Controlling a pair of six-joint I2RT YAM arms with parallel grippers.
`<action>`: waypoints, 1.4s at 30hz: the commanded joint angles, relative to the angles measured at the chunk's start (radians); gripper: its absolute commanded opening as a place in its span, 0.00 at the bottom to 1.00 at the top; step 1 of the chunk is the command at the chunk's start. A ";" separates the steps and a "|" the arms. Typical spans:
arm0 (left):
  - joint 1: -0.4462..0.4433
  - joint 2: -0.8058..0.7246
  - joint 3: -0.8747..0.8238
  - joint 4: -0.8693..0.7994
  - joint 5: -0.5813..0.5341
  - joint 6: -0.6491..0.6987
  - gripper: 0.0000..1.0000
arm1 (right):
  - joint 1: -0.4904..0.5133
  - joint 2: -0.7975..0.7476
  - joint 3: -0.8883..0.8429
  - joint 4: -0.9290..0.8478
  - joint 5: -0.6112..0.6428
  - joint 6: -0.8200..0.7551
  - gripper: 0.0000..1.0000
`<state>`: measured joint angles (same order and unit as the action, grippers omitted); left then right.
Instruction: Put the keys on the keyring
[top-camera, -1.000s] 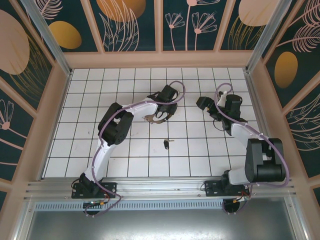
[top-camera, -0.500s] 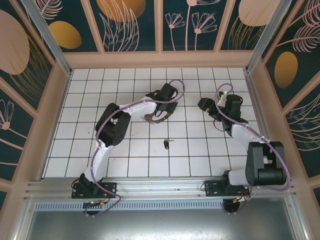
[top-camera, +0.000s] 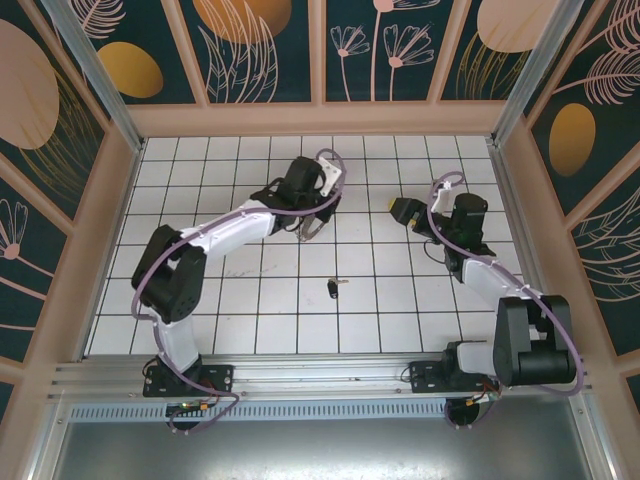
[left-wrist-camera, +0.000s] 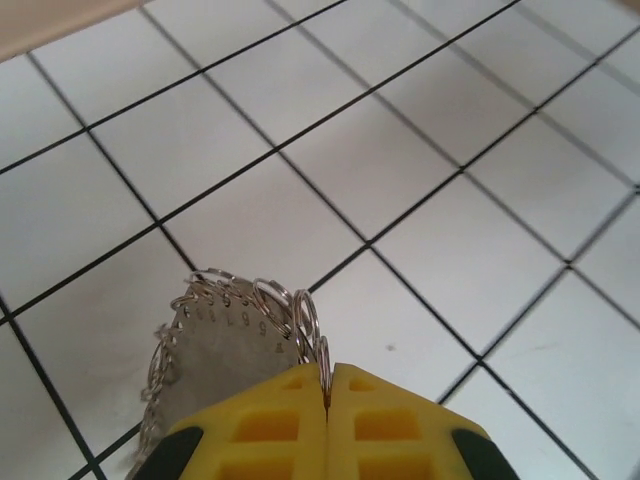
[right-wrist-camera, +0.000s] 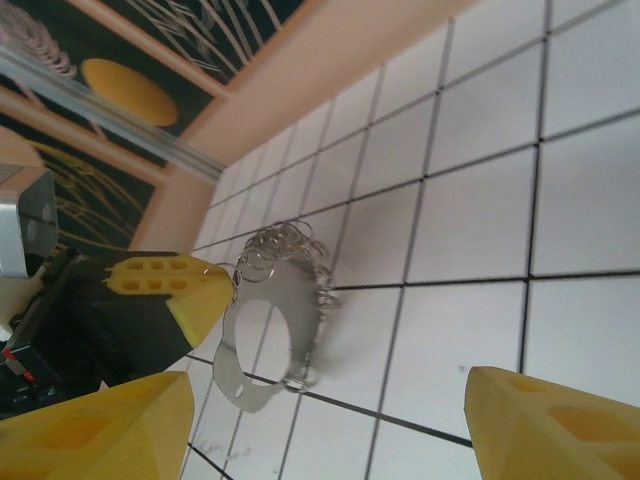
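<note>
Top external view, white-tiled surface (top-camera: 200, 290), entries left to right.

1. Left gripper (top-camera: 311, 221): reaches over the far-centre tiles. In the left wrist view its yellow fingers (left-wrist-camera: 270, 425) are pressed together, pinching a wire ring at the keyring's edge.
2. Keyring (top-camera: 306, 231): held at the left gripper's tip. It is a flat grey metal loop fringed with small silver rings (left-wrist-camera: 235, 315). In the right wrist view it hangs from the left gripper's yellow fingertip (right-wrist-camera: 195, 290) over a tile (right-wrist-camera: 285, 310). Whether its lower end touches the surface cannot be told.
3. Key (top-camera: 333, 287): black head and short silver blade, lying flat on the surface nearer the arm bases, apart from both grippers.
4. Right gripper (top-camera: 404, 211): to the right of the keyring, jaws spread wide and holding nothing (right-wrist-camera: 330, 400).
</note>
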<state>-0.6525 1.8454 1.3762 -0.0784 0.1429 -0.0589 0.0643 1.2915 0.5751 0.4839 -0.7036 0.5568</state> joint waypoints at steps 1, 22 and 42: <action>0.077 -0.085 -0.037 0.109 0.259 0.027 0.00 | 0.015 -0.020 0.001 0.103 -0.068 0.000 0.72; 0.160 -0.213 -0.071 0.218 0.684 0.034 0.00 | 0.173 0.140 0.163 0.429 -0.167 0.238 0.51; 0.160 -0.208 -0.072 0.097 0.352 0.085 0.00 | 0.250 0.065 0.118 0.312 -0.091 0.168 0.36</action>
<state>-0.4973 1.6573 1.3067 0.0719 0.6521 -0.0288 0.3122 1.3994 0.7151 0.8368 -0.8230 0.7830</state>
